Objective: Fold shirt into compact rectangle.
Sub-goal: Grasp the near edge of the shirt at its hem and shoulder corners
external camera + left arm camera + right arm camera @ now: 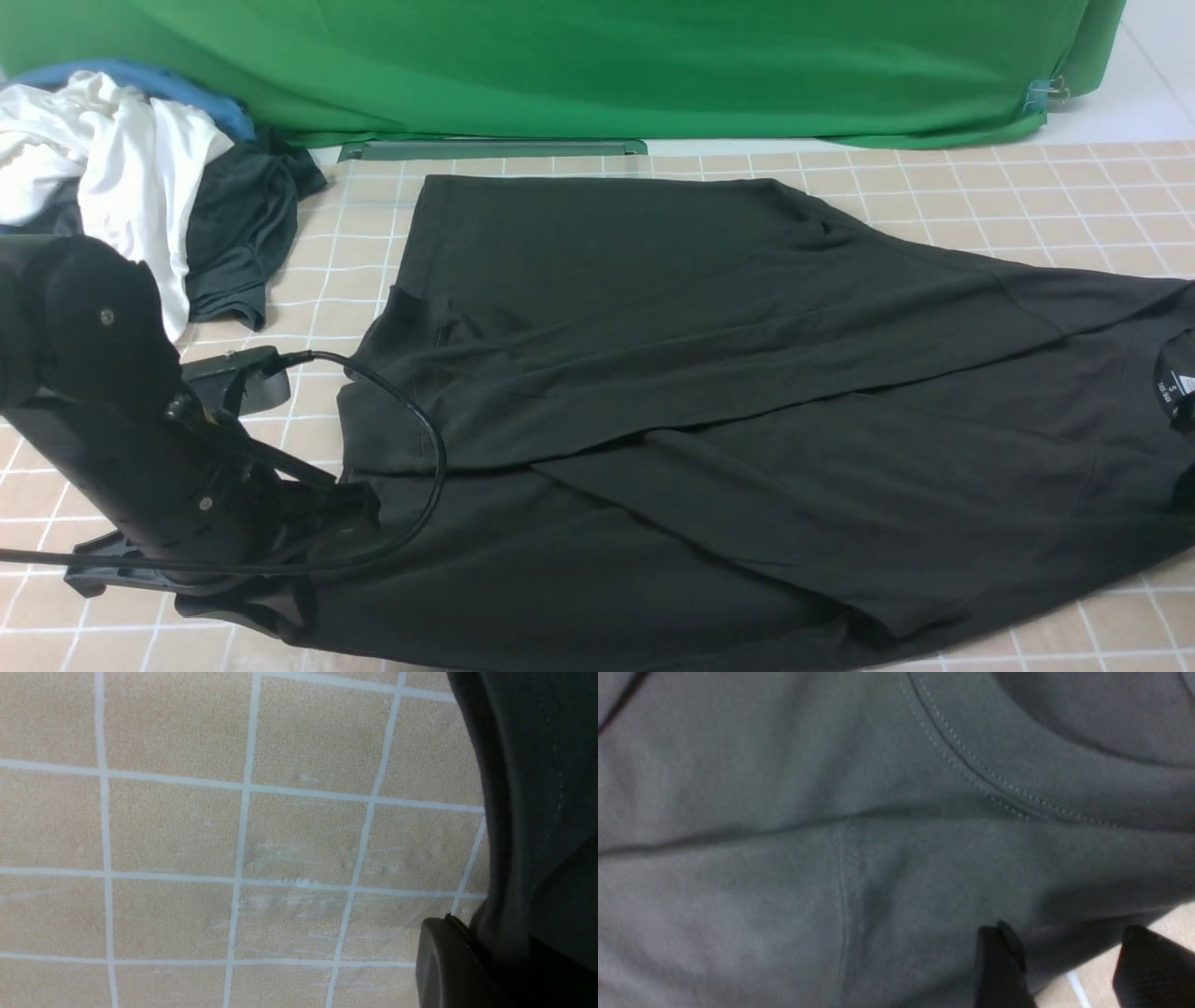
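Green cloth [560,65] hangs behind a beige table [1074,187] marked with a white grid. One black shirt [700,373] lies across most of the table, from the near-left corner to the right edge. Its far side is folded in over the middle. The neck sits at the right edge, where a black label [1178,387] shows a small white triangle mark. The lettering on the label is too small to read.

The left gripper [495,970] is at the near-left corner, its jaws pressed together on the edge of the shirt. One black cable [434,467] loops from that arm over the cloth.

The right gripper [1073,970] shows clearly only in its wrist view. It hovers over the shirt's edge near the stitched collar, with its two fingers [999,970] spread apart and nothing between them.

Three more garments are heaped at the far-left corner: one white [112,159], one dark grey [238,224] and one blue [140,79].
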